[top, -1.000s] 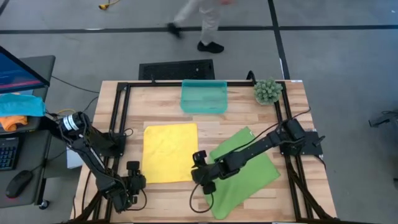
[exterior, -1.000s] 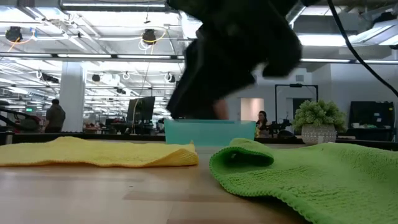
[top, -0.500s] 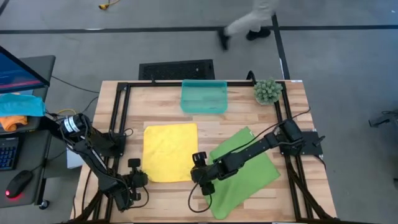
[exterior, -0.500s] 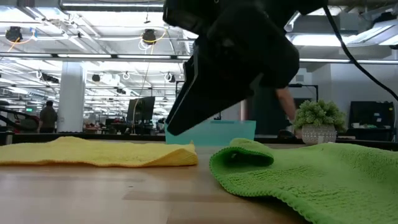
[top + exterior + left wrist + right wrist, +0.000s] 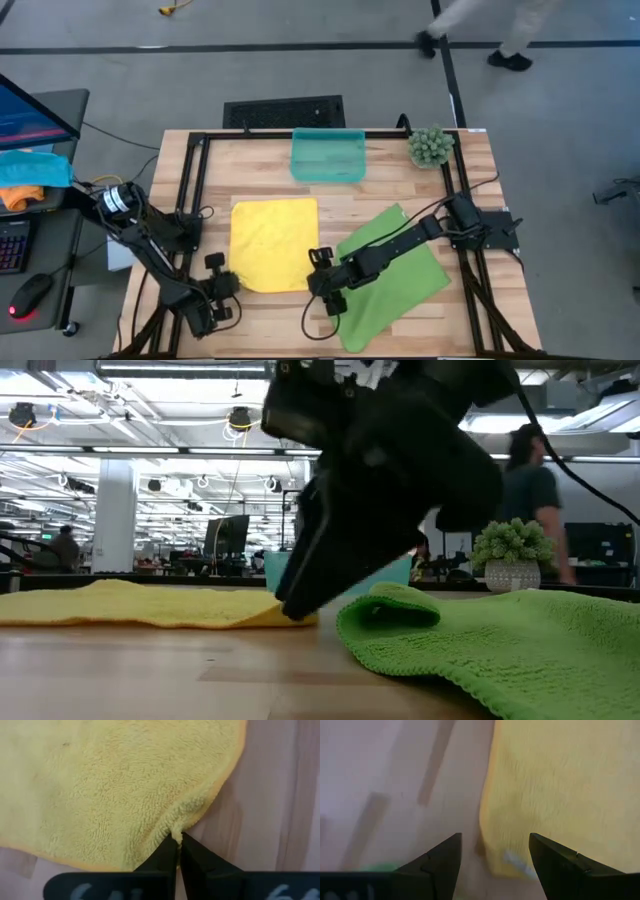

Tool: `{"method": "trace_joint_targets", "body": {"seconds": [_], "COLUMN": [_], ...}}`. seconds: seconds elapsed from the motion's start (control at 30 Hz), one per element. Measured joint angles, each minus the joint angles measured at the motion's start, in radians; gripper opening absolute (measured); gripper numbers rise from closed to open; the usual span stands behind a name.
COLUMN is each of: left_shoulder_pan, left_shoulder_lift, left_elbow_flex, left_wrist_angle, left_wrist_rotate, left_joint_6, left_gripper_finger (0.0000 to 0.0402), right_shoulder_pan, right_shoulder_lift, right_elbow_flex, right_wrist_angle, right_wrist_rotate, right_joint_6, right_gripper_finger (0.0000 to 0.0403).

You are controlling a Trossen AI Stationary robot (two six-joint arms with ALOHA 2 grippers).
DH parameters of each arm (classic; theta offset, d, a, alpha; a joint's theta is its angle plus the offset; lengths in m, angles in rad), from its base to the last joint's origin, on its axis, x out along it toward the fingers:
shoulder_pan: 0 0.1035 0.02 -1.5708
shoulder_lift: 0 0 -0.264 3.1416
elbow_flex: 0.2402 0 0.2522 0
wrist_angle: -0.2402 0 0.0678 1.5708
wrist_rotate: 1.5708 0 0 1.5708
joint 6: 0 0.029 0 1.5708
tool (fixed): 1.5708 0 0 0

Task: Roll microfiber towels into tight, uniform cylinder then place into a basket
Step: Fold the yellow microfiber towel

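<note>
Broadly, the pale wooden slatted worktop (image 5: 390,195) carried everything, with the larger lime green microfibre towel (image 5: 400,285) lying flat but askew on its right half, one corner curled over at its near edge. Just beside it, towards the middle, the bright yellow square microfibre towel (image 5: 272,243) lay spread flat, not yet rolled. Well beyond both, at the far edge, stood the small translucent teal-green plastic basket (image 5: 327,156), with nothing in it, and a small green potted plant (image 5: 430,146) sat off to its right.

The right gripper (image 5: 492,855) hung low over the yellow towel's near right corner, jaws spread wide, one over cloth and one over bare wood. The left gripper (image 5: 177,851) was at the near left corner, jaws pinched shut on a small tuft of the yellow hem.

By my judgement the step was taking hold of the near edge to begin the roll. To do it well, the right jaws would want to close on the hem level with the left hold, so both corners lift evenly and the first turn is folded over straight, snug and parallel to the edge.
</note>
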Motion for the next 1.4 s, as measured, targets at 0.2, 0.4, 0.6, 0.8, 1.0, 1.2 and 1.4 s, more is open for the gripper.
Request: {"method": "trace_joint_targets", "body": {"seconds": [0.2,0.4,0.6,0.8,1.0,1.2,1.4], "left_shoulder_pan": [0.038,0.075,0.079,0.079,0.08,0.08,0.075], "left_shoulder_lift": [0.001,-0.001,-0.001,-0.001,0.001,-0.001,-0.001], "left_elbow_flex": [0.001,0.005,0.005,0.004,0.003,0.017,0.094], "left_wrist_angle": [0.004,0.011,0.014,0.016,0.017,0.008,-0.02], "left_wrist_rotate": [0.043,0.075,0.075,0.067,0.057,0.059,0.077], "left_joint_6": [-0.036,-0.044,-0.044,-0.044,-0.043,-0.015,0.031], "left_gripper_finger": [0.0003,0.0003,0.0002,0.0003,0.0005,0.0006,0.0006], "right_shoulder_pan": [-0.008,-0.008,-0.013,-0.022,-0.031,-0.032,-0.011], "right_shoulder_lift": [-0.003,-0.005,-0.005,-0.005,-0.005,-0.005,-0.005], "right_elbow_flex": [-0.015,-0.028,-0.029,-0.029,-0.029,-0.017,0.067], "right_wrist_angle": [-0.01,-0.003,-0.009,-0.008,-0.009,-0.029,-0.167], "right_wrist_rotate": [0.002,0.002,-0.001,-0.031,-0.079,-0.076,-0.075], "right_joint_6": [0.0,0.0,-0.014,-0.002,-0.008,-0.012,-0.011], "right_gripper_finger": [0.0254,0.0228,0.0144,0.0065,0.001,0.0009,0.0006]}}
